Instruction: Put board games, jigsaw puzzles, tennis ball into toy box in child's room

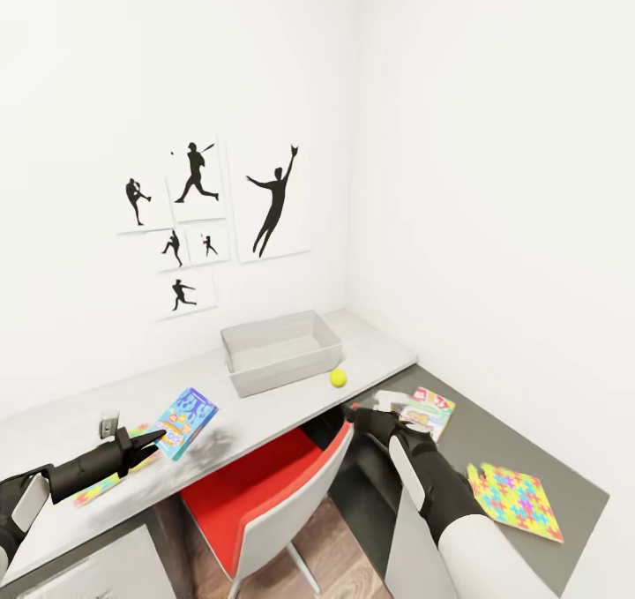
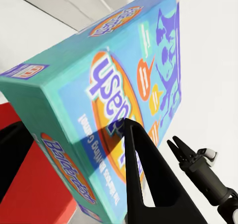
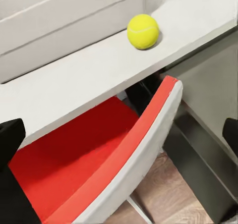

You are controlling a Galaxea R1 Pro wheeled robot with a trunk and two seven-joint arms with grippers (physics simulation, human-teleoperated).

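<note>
My left gripper (image 1: 152,443) was clenched on one end of the blue board game (image 1: 184,422), holding it just above the table (image 1: 265,405). The box ran lengthwise away from my fingers, its far end aimed up the desk toward the wall with the baseball silhouettes (image 1: 216,220) and its printed cover tilted up. In my left wrist view the blue board game (image 2: 114,100) stretched straight out from the gripper, with one dark finger (image 2: 148,179) lying across the cover; the lettering read across the short width.

Beneath that arm a jigsaw puzzle (image 1: 106,484) lay flat on the table, partly hidden. The toy box (image 1: 280,350) sat farther along the desk, its long side across the table, with the tennis ball (image 1: 338,378) just beside its near right corner, resting on the tabletop apart from it.

My right gripper (image 1: 351,415) hung near the table's front edge above the red chair (image 1: 265,493). Its fingers stood spread apart, grasping nothing, and in the right wrist view the tennis ball (image 3: 143,31) lay ahead on the desk.

On the lower dark cabinet (image 1: 494,440) lay a white-red-yellow board game (image 1: 429,410), close behind my right wrist, and a second jigsaw puzzle (image 1: 516,500) nearer me.
</note>
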